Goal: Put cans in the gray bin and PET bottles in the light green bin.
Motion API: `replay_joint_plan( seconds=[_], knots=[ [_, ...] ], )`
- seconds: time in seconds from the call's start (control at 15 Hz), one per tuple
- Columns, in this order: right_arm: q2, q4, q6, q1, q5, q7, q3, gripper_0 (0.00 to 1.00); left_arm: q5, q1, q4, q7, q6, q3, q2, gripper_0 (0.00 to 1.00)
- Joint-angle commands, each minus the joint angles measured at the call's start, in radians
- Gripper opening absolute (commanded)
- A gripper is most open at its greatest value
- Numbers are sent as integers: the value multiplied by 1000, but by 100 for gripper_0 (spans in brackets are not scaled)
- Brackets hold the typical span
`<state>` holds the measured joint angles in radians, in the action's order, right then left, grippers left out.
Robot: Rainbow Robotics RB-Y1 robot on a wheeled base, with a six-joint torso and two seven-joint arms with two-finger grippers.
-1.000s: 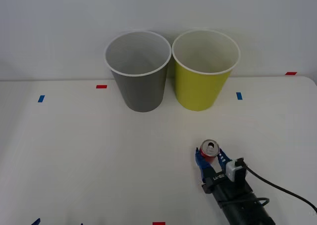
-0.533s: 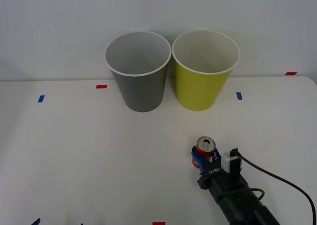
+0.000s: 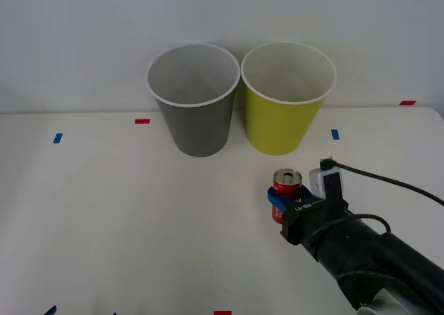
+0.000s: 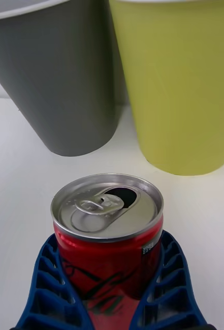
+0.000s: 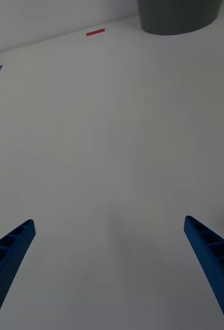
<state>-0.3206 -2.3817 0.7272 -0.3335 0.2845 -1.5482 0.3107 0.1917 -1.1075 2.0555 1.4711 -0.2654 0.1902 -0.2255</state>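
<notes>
Can [image 4: 107, 234] in right tool [image 4: 109, 289], tab-opened.

Looks like a robot test lab: plain white table [image 3: 104, 211] set against a bare white wall [image 3: 83, 30], small red tape marks [image 3: 142, 121] and blue tape marks [image 3: 57, 138] stuck on the table beside the gray bin [image 3: 194, 100]

On the table [image 3: 104, 211], the gray bin [image 3: 194, 100] stood at the back with the green bin [image 3: 286, 100] just beside it on its right, both near the wall. The can [image 3: 286, 190] was upright in front of the green bin, apart from it, between the fingers of the right gripper [image 3: 281, 202]. The left gripper [image 5: 112, 268] hung over bare table, well in front of the gray bin.
</notes>
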Motion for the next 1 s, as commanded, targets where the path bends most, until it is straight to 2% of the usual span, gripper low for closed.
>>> replay_joint_plan(
  seconds=[0.07,0.27,0.67,0.87,1.0],
  knots=[
    [8,-178,255,67,5,19,-61,6,0,0,0,0,0,0,0,100],
    [12,-200,345,149,15,20,-76,6,0,0,0,0,0,0,0,100],
    [-21,-200,345,214,54,17,-96,6,0,0,0,0,0,0,0,100],
    [-31,-192,345,309,85,26,-99,6,0,0,0,0,0,0,0,100],
    [-31,-134,340,398,166,22,-107,5,0,0,0,0,0,0,0,100]
  ],
)
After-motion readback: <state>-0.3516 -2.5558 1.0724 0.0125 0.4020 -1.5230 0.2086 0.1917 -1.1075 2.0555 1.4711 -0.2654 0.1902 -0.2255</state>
